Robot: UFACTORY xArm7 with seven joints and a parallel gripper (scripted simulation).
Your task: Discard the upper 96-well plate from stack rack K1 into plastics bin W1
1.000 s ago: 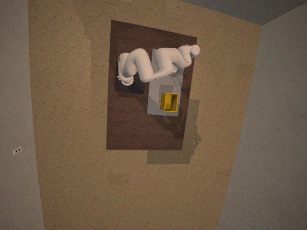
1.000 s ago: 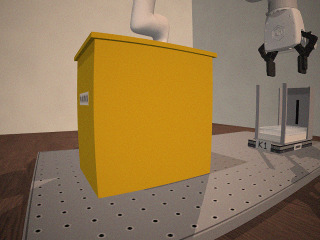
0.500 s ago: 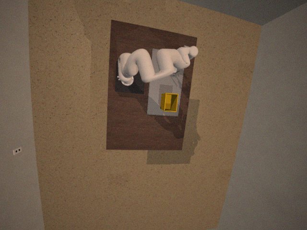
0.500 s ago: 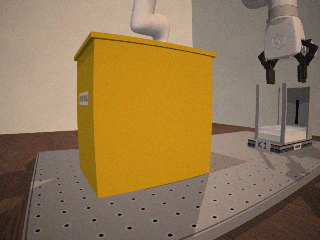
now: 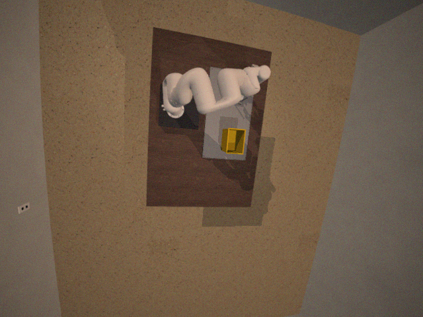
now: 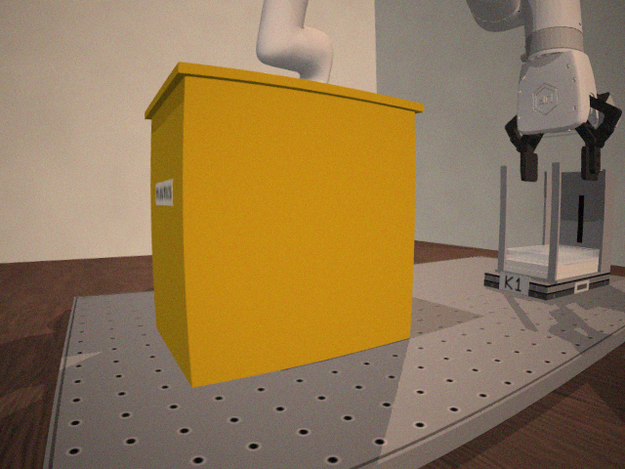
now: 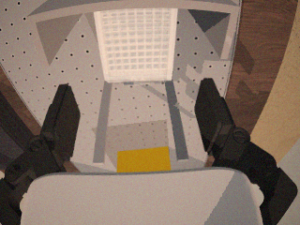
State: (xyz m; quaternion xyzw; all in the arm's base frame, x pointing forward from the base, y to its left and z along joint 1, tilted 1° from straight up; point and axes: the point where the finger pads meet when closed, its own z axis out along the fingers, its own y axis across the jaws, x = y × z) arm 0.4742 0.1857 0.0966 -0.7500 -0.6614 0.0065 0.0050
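Plate [image 7: 135, 43] on top of the stack sits low inside the rack [image 6: 554, 222], between its posts. You should expect it to be light, stiff and a bit slick, so take it across its two opposite side walls. Your gripper [image 6: 559, 166] hangs spread wide and empty at the post tops. The wrist view shows you the well grid; the side view shows the yellow bin [image 6: 298, 222], well apart from the rack.
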